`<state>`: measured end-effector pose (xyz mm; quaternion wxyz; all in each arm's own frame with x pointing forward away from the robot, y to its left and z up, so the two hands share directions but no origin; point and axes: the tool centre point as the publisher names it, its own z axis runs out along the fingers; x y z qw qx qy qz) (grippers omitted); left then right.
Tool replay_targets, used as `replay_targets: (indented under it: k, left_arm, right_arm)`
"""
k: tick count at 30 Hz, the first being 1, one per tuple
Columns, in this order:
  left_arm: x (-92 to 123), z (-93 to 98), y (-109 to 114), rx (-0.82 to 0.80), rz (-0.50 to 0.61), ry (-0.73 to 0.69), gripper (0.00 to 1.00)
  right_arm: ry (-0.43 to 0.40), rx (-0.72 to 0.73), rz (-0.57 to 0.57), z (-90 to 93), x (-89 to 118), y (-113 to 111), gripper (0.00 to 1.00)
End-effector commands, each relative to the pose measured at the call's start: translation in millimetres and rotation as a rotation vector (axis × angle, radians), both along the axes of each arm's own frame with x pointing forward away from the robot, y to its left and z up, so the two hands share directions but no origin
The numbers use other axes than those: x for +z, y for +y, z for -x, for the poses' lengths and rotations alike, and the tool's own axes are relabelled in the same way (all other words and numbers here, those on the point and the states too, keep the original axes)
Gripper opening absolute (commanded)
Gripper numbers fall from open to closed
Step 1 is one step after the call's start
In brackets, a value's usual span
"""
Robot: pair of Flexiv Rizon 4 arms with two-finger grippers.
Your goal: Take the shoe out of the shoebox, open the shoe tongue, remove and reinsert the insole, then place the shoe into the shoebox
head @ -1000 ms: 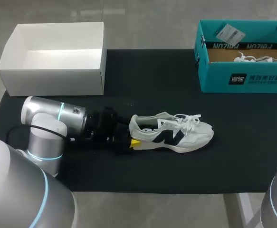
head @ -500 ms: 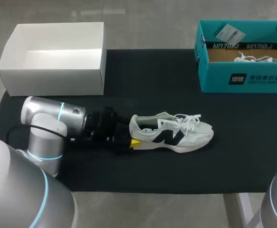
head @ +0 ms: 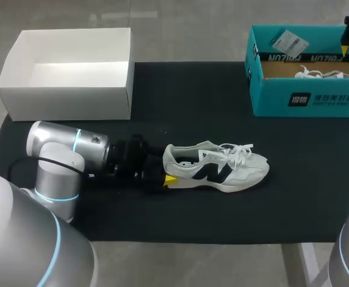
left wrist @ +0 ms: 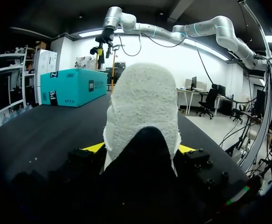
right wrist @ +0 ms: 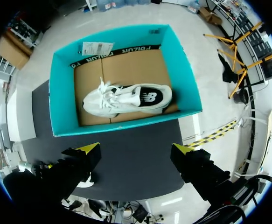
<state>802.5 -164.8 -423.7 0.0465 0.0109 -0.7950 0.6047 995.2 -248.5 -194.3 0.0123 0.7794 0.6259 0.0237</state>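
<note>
Teal shoebox (right wrist: pixel 63 93) open-topped; boxed shoe (right wrist: pixel 126 99) occupies its middle.

The head camera is looking down from above and behind the robot, taking in most of the table (head: pixel 294 197). The left wrist camera is sitting low, just above its surface, pressed close to the heel of the shoe (left wrist: pixel 142 107) and facing toward the far right corner. The right wrist camera is hanging high over that corner, facing straight down. All three are catching the teal shoebox (right wrist: pixel 126 125) there.
</note>
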Motion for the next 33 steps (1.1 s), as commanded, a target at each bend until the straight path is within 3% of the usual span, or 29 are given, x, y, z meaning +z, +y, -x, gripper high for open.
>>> replay_targets:
  k: [1,7,10,15,20,33]
  left_arm:
    - [0,-0.6,0,-0.001,0.001,0.000,0.00]
    - [0,-0.6,0,-0.001,0.001,0.000,0.00]
    - [0,-0.6,0,-0.001,0.001,0.000,0.00]
    - [0,-0.6,0,-0.001,0.001,0.000,0.00]
    - [0,-0.6,0,-0.001,0.001,0.000,0.00]
    - [0,-0.6,0,-0.001,0.001,0.000,0.00]
  right_arm:
    - [-0.067,0.004,0.009,34.2,-8,23,1.00]
    - [-0.026,-0.005,-0.011,57.0,-22,64,1.00]
    - [-0.009,-0.061,0.060,67.2,-31,87,1.00]
    - [0.036,-0.037,0.085,79.3,-52,131,1.00]
    - [0.058,0.028,0.007,89.8,-64,164,1.00]
    - [0.113,0.117,-0.094,98.0,-72,216,1.00]
